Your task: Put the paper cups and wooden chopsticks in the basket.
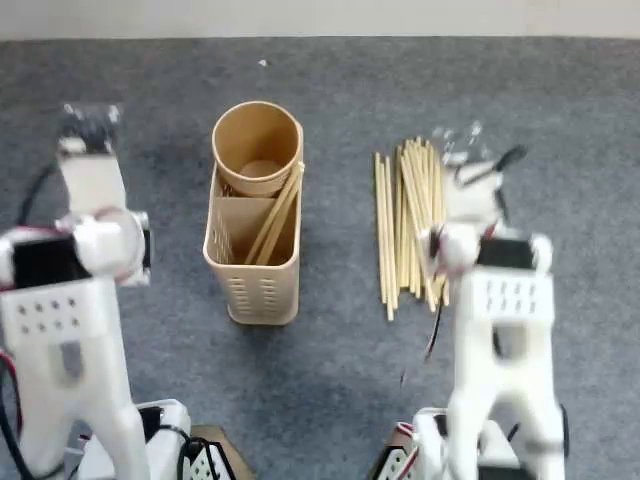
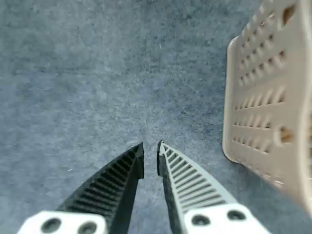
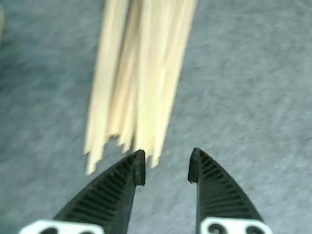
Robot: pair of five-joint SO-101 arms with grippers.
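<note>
**Wood sticks, light and stiff, lying loose beside the basket**

Wooden chopsticks (image 1: pixel 405 220) lie in a rough bundle on the grey counter (image 1: pixel 340 90), on the right arm's side of the basket (image 1: pixel 252 290) and well apart from it. Inside the basket, a paper cup (image 1: pixel 257 150) fills the far compartment and a few more sticks (image 1: pixel 278 215) lean across the near one.

The right hand (image 3: pixel 166 168) hangs at one end of the bundle, fingers moderately apart and holding nothing. The left hand (image 2: pixel 150 158) sits on the basket's other side, near its perforated wall, all but closed and empty.

These sticks look light, rigid and smooth. Pinched at an end they would likely pivot or fan out, and a nudge could roll them. The safer hold is crosswise around the middle of a few sticks, so they hang balanced. The basket also looks light and could slide if bumped.
</note>
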